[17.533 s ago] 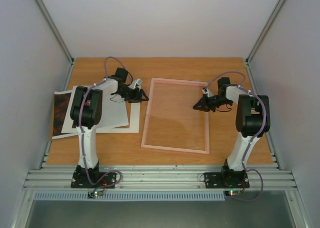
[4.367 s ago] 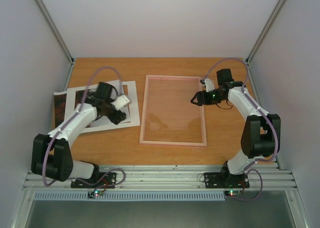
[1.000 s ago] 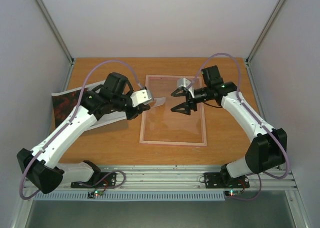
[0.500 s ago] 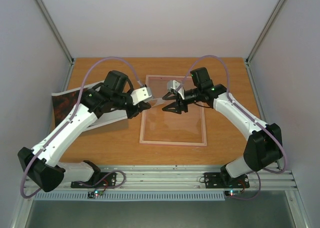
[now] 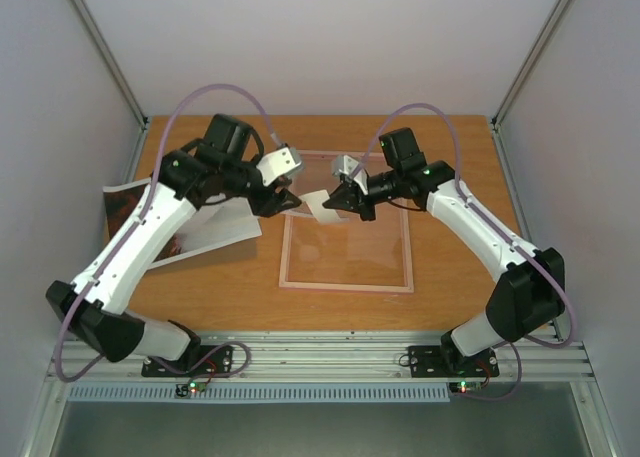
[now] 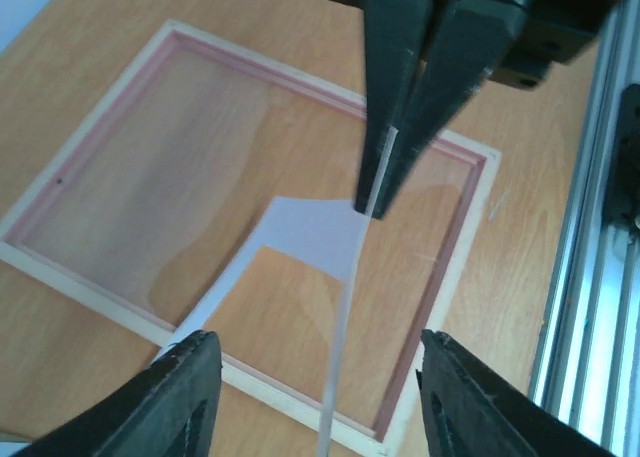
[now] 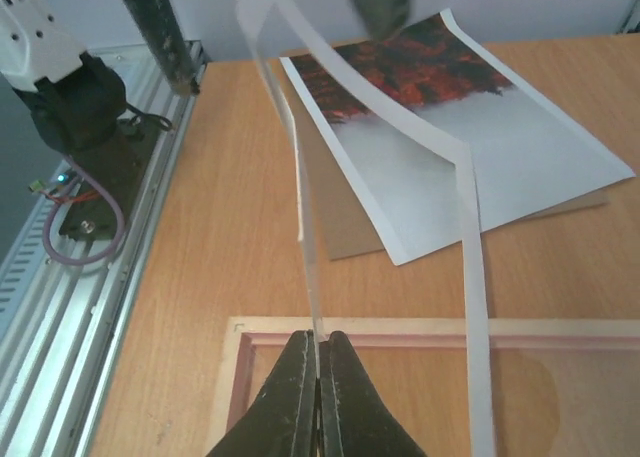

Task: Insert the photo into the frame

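Note:
The frame (image 5: 345, 285), pink-rimmed with a clear pane, lies flat at the table's middle; it also shows in the left wrist view (image 6: 100, 142) and the right wrist view (image 7: 240, 329). The photo (image 5: 215, 230) lies left of it, red trees and grey sky up, partly under my left arm; the right wrist view shows it too (image 7: 450, 127). My right gripper (image 5: 337, 202) (image 7: 320, 342) is shut on a white cut-out mat (image 5: 318, 203) (image 7: 466, 207), holding it above the frame's far left part. My left gripper (image 5: 280, 199) (image 6: 330, 402) is open, its fingers either side of the mat (image 6: 305, 227) without touching it.
A brown backing board (image 7: 340, 222) lies under the photo. Aluminium rails (image 5: 320, 357) run along the table's near edge, and white walls enclose three sides. My arms meet over the frame's far left corner.
My right gripper has moved left and shut on the white mat. My left gripper has opened and let go of it, and has drawn back slightly.

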Motion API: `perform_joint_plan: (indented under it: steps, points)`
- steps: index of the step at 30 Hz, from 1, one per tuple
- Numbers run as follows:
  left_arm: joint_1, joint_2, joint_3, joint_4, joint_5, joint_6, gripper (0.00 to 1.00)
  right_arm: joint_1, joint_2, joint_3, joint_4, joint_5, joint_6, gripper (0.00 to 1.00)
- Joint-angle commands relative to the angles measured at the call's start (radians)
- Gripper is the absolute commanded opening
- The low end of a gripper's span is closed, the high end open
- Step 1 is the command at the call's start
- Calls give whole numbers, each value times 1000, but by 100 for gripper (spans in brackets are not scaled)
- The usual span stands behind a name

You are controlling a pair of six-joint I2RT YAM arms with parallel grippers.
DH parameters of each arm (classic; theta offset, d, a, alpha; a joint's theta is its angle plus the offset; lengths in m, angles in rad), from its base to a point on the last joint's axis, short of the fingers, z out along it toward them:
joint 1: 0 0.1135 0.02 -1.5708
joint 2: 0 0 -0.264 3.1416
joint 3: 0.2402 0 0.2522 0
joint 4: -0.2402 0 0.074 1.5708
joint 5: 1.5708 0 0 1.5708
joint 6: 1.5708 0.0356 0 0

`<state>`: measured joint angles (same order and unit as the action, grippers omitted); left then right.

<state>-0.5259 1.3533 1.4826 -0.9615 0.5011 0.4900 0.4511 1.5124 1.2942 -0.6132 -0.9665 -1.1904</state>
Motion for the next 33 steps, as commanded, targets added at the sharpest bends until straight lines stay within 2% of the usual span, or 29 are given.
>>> perform_joint_plan:
  steps: [1,4,8,15,26,31,32,33]
  points:
    - [15,105,255,-276,-32,76,61,-12,-21,118,-166,20,9,1]
    - [15,152,355,-389,-40,147,64,-28,5,182,-258,18,15,1]
    - [14,170,372,-418,-89,190,62,-38,-10,191,-287,20,-8,1]
    - [14,206,421,-450,-148,255,42,-56,-44,196,-322,23,-45,1]
    - [8,210,423,-510,-158,330,37,-78,-63,204,-320,19,-27,1]
    - [6,206,430,-500,-133,324,1,-98,-73,206,-314,12,-19,1]
    - [6,203,441,-489,-120,318,0,-107,-76,206,-302,10,-2,2]
    - [6,204,459,-476,-105,296,1,-125,-78,205,-285,2,20,9]
